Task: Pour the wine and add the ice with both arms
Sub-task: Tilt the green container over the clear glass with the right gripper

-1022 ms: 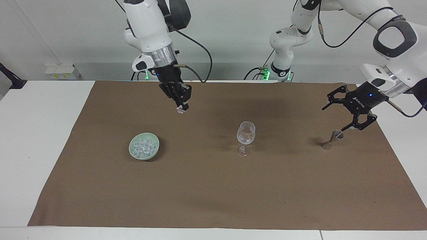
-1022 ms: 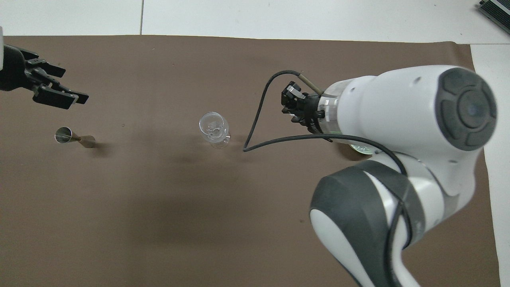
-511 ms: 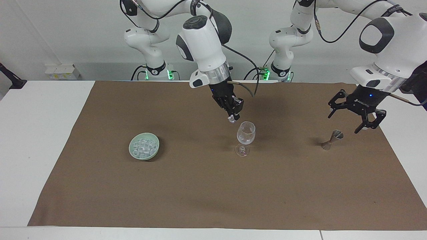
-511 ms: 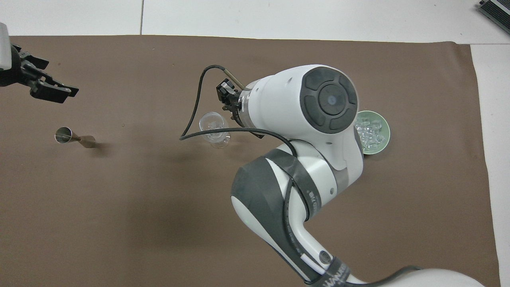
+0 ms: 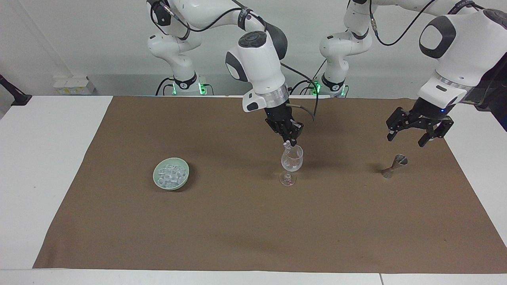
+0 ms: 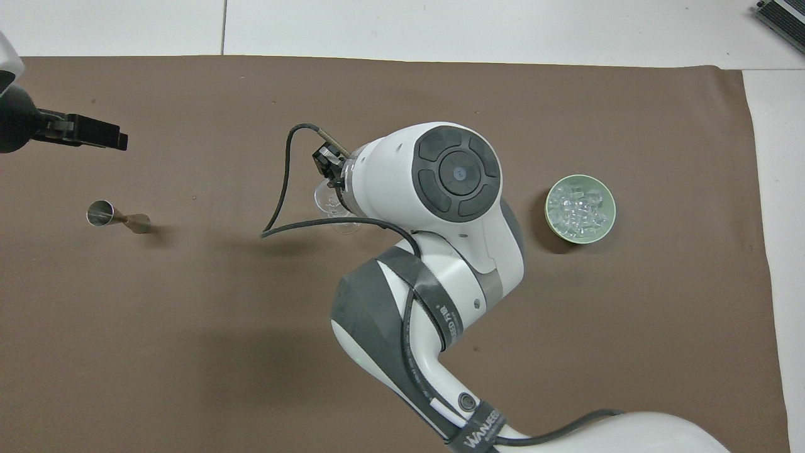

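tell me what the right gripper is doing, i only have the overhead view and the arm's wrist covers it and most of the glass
Observer: The right gripper is shut on a small ice cube, pinched at its fingertips.
Operator: ok is the cube in the glass yet
Observer: No. It is held a little above the rim of the wine glass, not released.
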`<move>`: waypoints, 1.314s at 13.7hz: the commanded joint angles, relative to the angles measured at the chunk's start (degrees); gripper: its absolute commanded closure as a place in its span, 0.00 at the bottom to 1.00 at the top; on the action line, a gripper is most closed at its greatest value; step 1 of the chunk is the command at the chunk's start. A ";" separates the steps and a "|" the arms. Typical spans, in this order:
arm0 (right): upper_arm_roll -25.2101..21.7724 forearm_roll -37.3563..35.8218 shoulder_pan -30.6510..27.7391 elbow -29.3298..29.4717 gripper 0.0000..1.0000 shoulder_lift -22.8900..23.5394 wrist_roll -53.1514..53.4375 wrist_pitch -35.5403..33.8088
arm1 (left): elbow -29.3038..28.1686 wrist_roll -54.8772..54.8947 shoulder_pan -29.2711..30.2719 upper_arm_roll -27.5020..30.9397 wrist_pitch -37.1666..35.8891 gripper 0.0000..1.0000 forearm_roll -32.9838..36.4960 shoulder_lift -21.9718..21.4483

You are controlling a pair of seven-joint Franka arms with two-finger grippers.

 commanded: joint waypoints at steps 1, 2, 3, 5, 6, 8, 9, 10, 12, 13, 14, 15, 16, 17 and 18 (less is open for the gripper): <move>0.15 -1.24 0.37 1.07 1.00 0.92 1.88 0.65 | -1.97 -3.79 -0.40 0.93 -4.07 0.00 3.85 -2.16; 0.32 -1.24 0.46 0.64 1.00 1.00 2.05 0.74 | -1.37 -3.97 -0.14 1.02 -6.69 0.00 4.21 -2.16; 0.32 -1.16 0.46 0.28 1.00 0.92 2.05 0.66 | 0.29 -4.06 0.21 1.02 -8.55 0.00 4.39 -1.90; 0.32 -0.63 0.37 0.37 1.00 1.09 1.88 0.92 | 1.10 -3.88 1.44 1.11 -8.92 0.00 4.39 -1.45; 0.32 -0.45 0.11 0.28 1.00 1.09 1.88 1.96 | 1.10 -3.88 1.45 1.11 -8.92 0.00 4.39 -1.54; 0.32 -0.19 0.20 0.28 1.00 1.70 2.14 3.64 | 1.10 -3.97 1.27 1.02 -8.92 0.00 4.39 -1.80; 0.32 -0.45 0.20 -0.15 1.00 2.23 2.14 3.64 | 1.10 -4.06 1.53 1.02 -9.00 0.00 4.30 -1.80; 0.32 -0.63 0.63 -0.33 1.00 3.11 2.14 3.90 | 1.10 -3.71 1.71 1.02 -9.00 0.00 4.39 -1.80; 0.32 -1.24 1.16 -0.33 1.00 3.82 2.23 5.57 | 1.10 -3.44 1.89 1.02 -8.83 0.00 4.30 -1.45; 0.32 -1.33 1.17 -0.33 1.00 3.90 2.32 5.58 | 1.19 -3.79 1.54 1.02 -8.83 0.00 4.47 -1.54; 0.32 -1.42 1.17 -0.33 1.00 3.90 2.32 5.58 | 1.19 -3.53 1.71 1.11 -8.74 0.00 4.48 -1.54; 0.32 -1.33 1.25 -0.42 1.00 3.82 2.32 5.49 | 1.19 -3.97 1.19 1.02 -8.83 0.00 4.56 -1.45; 0.32 -1.33 1.17 -0.42 1.00 3.82 2.32 5.40 | 1.19 -3.80 1.10 1.02 -8.83 0.00 5.00 -1.45; 0.32 -1.33 1.17 -0.42 0.97 3.90 2.32 5.31 | 1.19 -3.71 1.18 0.94 -8.83 0.00 5.26 -1.45; 0.32 -1.33 1.17 -0.33 0.85 3.82 2.32 5.05 | 1.19 -3.71 1.27 0.93 -8.92 0.00 5.27 -1.63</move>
